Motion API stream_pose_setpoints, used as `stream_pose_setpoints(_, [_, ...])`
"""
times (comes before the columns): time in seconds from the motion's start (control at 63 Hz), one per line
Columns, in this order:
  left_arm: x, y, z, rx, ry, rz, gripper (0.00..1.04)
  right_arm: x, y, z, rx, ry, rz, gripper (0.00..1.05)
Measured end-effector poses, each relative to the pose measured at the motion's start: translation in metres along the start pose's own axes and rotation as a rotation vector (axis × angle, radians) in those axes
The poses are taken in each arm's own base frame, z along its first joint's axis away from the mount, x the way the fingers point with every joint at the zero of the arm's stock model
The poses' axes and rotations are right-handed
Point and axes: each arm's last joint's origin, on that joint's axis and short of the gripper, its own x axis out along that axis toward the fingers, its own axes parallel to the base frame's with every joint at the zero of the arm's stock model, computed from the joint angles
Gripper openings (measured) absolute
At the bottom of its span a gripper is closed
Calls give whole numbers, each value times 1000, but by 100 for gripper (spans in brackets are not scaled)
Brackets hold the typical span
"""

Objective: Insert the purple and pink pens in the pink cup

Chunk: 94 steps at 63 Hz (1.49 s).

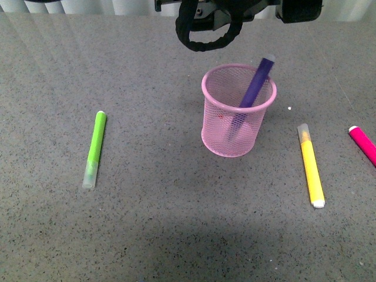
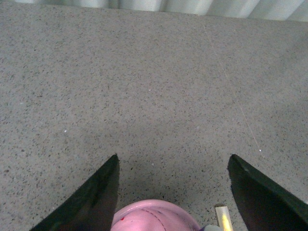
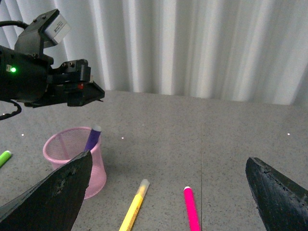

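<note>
The pink cup (image 1: 238,117) stands upright mid-table, with the purple pen (image 1: 257,82) leaning inside it, its top sticking out over the far-right rim. The pink pen (image 1: 363,144) lies flat at the table's right edge, part of it cut off by the frame. My left gripper (image 2: 173,156) is open and empty, hovering above and just behind the cup's rim (image 2: 154,216). My right gripper (image 3: 168,158) is open and empty, high above the table, with the pink pen (image 3: 191,209) below between its jaws. The cup (image 3: 72,159) and the purple pen (image 3: 92,138) also show in the right wrist view.
A yellow marker (image 1: 311,167) lies between the cup and the pink pen. A lime-green marker (image 1: 95,147) lies on the left side of the table. The left arm's black body and cable loop (image 1: 205,23) hang over the table's far edge. White curtains (image 3: 202,43) stand behind the table.
</note>
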Motion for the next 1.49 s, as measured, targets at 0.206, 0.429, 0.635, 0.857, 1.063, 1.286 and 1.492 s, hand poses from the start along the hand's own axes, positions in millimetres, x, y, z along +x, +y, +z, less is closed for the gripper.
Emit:
stream_pose_setpoints(0.206, [-36, 14, 13, -122, -76, 69, 97, 0, 0, 0, 0, 0, 0, 97])
stream_pose_setpoints(0.429, [-118, 79, 13, -375, -268, 349, 97, 0, 0, 0, 0, 0, 0, 97])
stream_pose_setpoints(0.635, [-166, 131, -84, -62, -408, 319, 70, 0, 0, 0, 0, -2, 3, 97])
stream_pose_setpoints(0.857, [-210, 158, -96, 142, -507, 345, 32, 0, 0, 0, 0, 0, 0, 97])
stream_pose_setpoints(1.063, [-229, 173, -102, 173, -494, 359, 3, 0, 0, 0, 0, 0, 0, 97])
stream_pose_setpoints(1.286, [-245, 181, -106, 176, -499, 363, 2, 0, 0, 0, 0, 0, 0, 97])
stream_pose_setpoints(1.492, [-257, 186, -107, 181, -507, 346, 2, 0, 0, 0, 0, 0, 0, 97])
